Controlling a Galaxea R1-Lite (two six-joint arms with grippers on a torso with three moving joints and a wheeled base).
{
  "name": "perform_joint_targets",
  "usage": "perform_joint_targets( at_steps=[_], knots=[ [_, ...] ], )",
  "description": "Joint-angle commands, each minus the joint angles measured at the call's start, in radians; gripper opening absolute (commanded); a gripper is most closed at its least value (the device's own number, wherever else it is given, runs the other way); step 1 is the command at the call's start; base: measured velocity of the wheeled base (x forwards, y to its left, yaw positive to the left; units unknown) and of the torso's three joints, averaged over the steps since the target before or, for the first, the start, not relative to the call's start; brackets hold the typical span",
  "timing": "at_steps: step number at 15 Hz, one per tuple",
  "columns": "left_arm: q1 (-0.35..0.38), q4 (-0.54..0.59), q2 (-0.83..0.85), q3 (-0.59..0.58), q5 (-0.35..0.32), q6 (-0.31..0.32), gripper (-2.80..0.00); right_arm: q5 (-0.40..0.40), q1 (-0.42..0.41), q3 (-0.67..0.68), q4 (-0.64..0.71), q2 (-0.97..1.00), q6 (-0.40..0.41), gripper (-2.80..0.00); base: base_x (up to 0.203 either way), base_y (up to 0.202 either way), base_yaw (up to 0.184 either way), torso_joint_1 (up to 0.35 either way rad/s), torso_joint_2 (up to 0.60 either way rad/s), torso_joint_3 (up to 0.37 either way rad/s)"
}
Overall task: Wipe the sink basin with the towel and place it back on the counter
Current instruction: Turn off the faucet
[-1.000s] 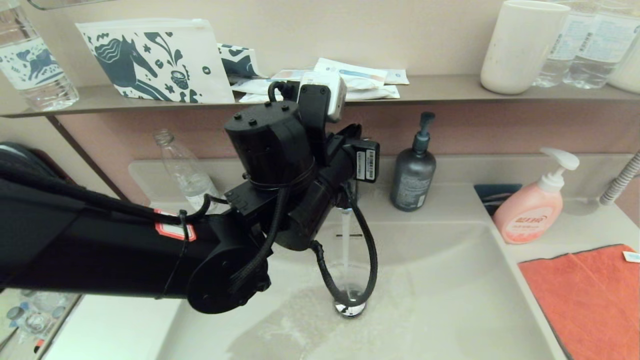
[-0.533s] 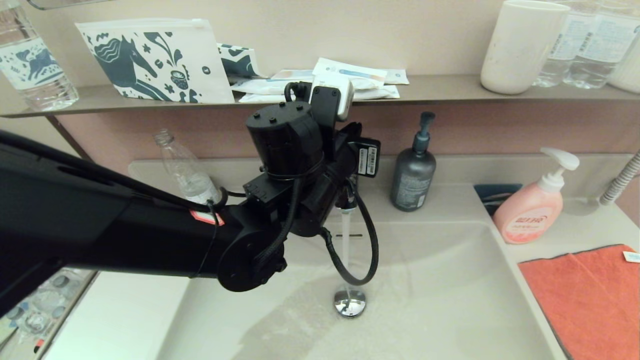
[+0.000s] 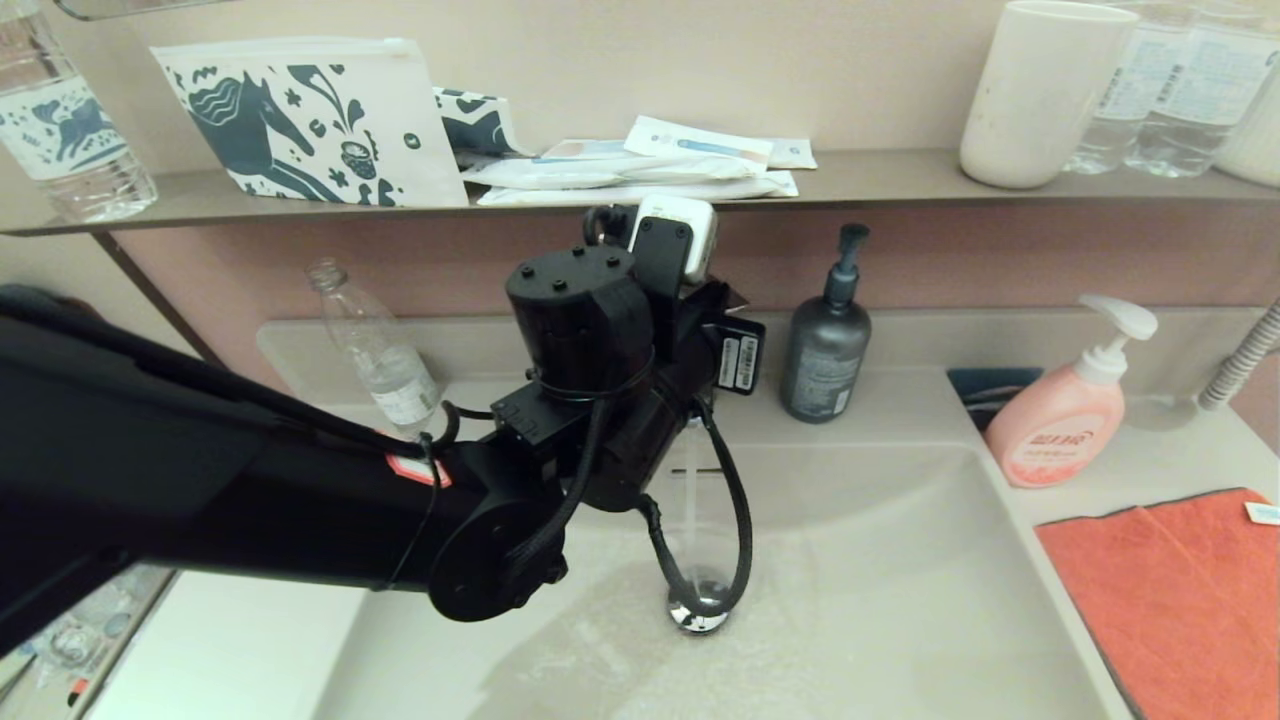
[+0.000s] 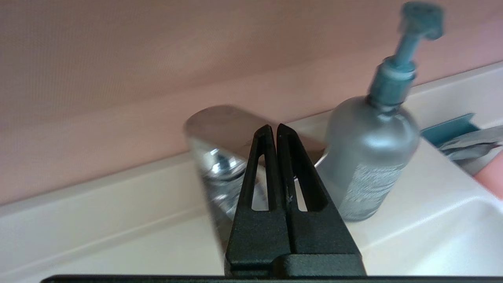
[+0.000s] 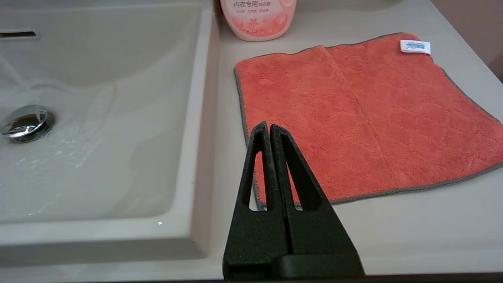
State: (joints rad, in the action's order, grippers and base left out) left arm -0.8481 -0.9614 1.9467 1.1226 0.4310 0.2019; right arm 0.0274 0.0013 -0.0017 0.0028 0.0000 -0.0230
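The left gripper [image 4: 274, 127], fingers pressed together, hovered at the chrome faucet [image 4: 220, 157]; the right gripper [image 5: 266, 126], fingers together, hung over the orange microfibre towel [image 5: 365, 118] beside the off-white sink basin [image 5: 118, 98].

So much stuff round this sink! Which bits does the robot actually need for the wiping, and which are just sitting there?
Needed: sink basin, towel, counter, left gripper at the tap, right gripper.

Just there: pink soap bottle, grey pump bottle, plastic bottle, white cup, horse-print pouch.
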Motion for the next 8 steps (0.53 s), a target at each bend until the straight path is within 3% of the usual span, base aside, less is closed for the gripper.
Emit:
perform_joint_targets(
  at_steps=[1, 8],
  knots=[
    [-0.007, -0.007, -0.028, -0.027, 0.003, 0.001, -2.8, 0.0, 0.0, 0.0, 0.0, 0.0, 0.0, -2.8, 0.0, 0.0, 0.0, 0.0, 0.0, 0.0],
    [-0.018, 0.032, -0.132, -0.058, 0.003, 0.027, -2.8, 0.0, 0.0, 0.0, 0.0, 0.0, 0.0, -2.8, 0.0, 0.0, 0.0, 0.0, 0.0, 0.0]
  ],
)
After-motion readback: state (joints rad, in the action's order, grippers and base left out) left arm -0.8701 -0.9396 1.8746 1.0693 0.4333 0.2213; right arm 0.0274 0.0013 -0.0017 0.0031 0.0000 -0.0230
